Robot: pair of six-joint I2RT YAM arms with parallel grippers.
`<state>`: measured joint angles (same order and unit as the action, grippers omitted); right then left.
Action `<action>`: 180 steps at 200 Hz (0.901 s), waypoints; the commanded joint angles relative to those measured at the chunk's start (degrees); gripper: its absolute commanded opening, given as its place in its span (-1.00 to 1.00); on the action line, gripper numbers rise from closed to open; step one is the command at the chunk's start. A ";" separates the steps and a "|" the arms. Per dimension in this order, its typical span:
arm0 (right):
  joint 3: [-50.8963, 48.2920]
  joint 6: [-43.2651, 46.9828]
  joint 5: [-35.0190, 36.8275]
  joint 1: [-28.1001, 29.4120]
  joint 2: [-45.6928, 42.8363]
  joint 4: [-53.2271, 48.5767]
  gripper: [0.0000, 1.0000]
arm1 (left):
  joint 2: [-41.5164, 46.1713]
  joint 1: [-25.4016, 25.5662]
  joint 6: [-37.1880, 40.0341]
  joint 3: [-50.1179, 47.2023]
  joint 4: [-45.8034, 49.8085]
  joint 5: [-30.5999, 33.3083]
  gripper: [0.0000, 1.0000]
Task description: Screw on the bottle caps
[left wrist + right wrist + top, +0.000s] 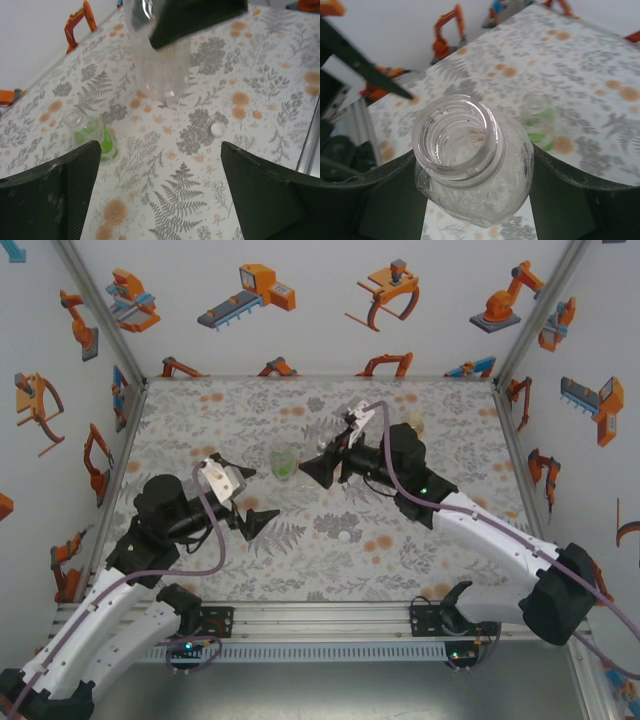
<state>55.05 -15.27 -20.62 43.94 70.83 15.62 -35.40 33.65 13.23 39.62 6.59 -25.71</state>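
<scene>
Far left: open mat [170,440] along the left wall [60,440]. Next, the left gripper [160,167], fingers spread wide and grasping nothing, apart from every bottle. Just right of it, a green bottle [92,135]: stands upright on the mat, mouth uncapped, green in its lower half. Then the right gripper [473,172], clenched on a clear bottle [470,150] by the body, one finger on each side. Mouth open and capless, nothing seen inside, tilted toward the wrist camera. Held well off the mat. Near the green bottle, not touching it. Toward the near rail [330,612], a white cap [345,536]: lies flat on the mat, alone, with open room all round. Far right, by the back wall [320,340], a small pale thing [416,422], too small to tell. Counted: two grippers, two sure bottles, one cap.
</scene>
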 commanded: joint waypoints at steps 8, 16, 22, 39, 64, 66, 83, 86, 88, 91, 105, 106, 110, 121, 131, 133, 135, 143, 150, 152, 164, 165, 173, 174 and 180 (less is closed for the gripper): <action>4.28 -2.35 -3.85 4.68 -1.18 -2.34 -0.32 | 0.35 -0.41 -6.26 0.04 -8.18 -4.59 0.95; 4.83 -2.73 -3.73 6.07 -1.18 -2.30 -0.33 | 0.32 -0.41 -7.19 -0.13 -9.72 -5.90 0.95; 5.05 -3.09 -3.43 6.96 -1.13 -2.14 -0.32 | 0.21 -0.34 -7.84 -0.29 -10.81 -7.11 0.95; 6.16 -3.87 -2.72 9.06 -0.85 -2.08 -0.33 | 0.13 -0.38 -8.73 -1.02 -13.61 -11.61 0.95; 7.75 -4.83 -1.56 11.12 -0.43 -2.16 -0.35 | -0.06 -0.31 -11.26 -2.50 -18.57 -15.58 0.95; 7.89 -4.94 -1.49 11.26 -0.45 -2.10 -0.35 | -0.03 -0.33 -11.47 -2.61 -18.81 -15.83 0.95; 8.71 -5.99 -1.44 12.03 -0.37 -1.58 -0.36 | -0.41 -0.28 -13.04 -3.26 -21.73 -16.73 0.95; 8.87 -6.24 -1.47 12.15 -0.33 -1.44 -0.36 | -0.44 -0.31 -13.20 -3.38 -22.25 -16.72 0.96; 8.94 -6.41 -1.58 12.20 -0.29 -1.33 -0.36 | -0.46 -0.27 -13.36 -3.46 -22.63 -16.73 0.96; 9.08 -6.65 -1.65 12.40 -0.33 -1.16 -0.36 | -0.59 -0.26 -13.59 -3.65 -23.08 -16.60 0.97; 9.72 -7.61 -2.11 12.98 -0.36 -0.35 -0.37 | -0.87 -0.27 -14.48 -4.20 -25.52 -16.30 0.99; 9.77 -7.68 -2.12 13.04 -0.35 -0.34 -0.36 | -0.98 -0.26 -14.60 -4.24 -25.68 -16.30 0.99; 9.92 -7.83 -2.14 13.17 -0.34 -0.32 -0.36 | -1.03 -0.26 -14.98 -4.43 -26.54 -16.13 0.98; 10.45 -8.27 -2.14 13.61 -0.17 -0.32 -0.36 | -1.54 -0.26 -16.28 -4.95 -29.22 -15.96 0.94; 10.81 -8.55 -2.14 13.79 -0.11 -0.32 -0.37 | -2.22 -0.25 -17.56 -5.14 -31.50 -16.05 0.88; 10.90 -8.64 -2.08 13.86 -0.06 -0.30 -0.37 | -2.31 -0.29 -17.79 -5.16 -31.98 -16.10 0.87; 10.90 -8.64 -2.06 13.93 -0.03 -0.36 -0.37 | -2.48 -0.22 -18.02 -5.16 -32.38 -16.12 0.86; 11.19 -8.79 -1.97 14.13 0.03 -0.42 -0.37 | -3.05 -0.19 -19.03 -5.19 -33.92 -16.13 0.83; 11.32 -8.78 -1.88 14.23 0.16 -0.48 -0.38 | -3.51 -0.16 -19.61 -5.08 -35.11 -16.19 0.78; 11.33 -8.74 -1.88 14.30 0.18 -0.49 -0.38 | -3.69 -0.14 -19.77 -5.08 -35.34 -16.27 0.76; 11.60 -8.74 -1.64 14.36 0.26 -0.65 -0.38 | -4.28 -0.02 -20.17 -5.00 -36.47 -16.24 0.69; 11.63 -8.73 -1.63 14.39 0.31 -0.66 -0.38 | -4.30 -0.05 -20.18 -4.99 -36.52 -16.23 0.69; 11.72 -8.85 -1.38 14.49 0.33 -0.68 -0.39 | -4.63 0.08 -20.19 -4.92 -36.73 -16.28 0.68; 11.69 -8.83 -1.36 14.50 0.30 -0.68 -0.39 | -4.74 0.09 -20.14 -4.91 -36.73 -16.25 0.67; 11.75 -8.82 -1.27 14.54 0.39 -0.59 -0.39 | -4.98 0.18 -19.94 -4.77 -36.68 -16.34 0.66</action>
<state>64.58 -22.76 -22.26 57.74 71.07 13.34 -39.68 33.67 -4.54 34.85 -24.58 -41.04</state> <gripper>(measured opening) 0.624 0.843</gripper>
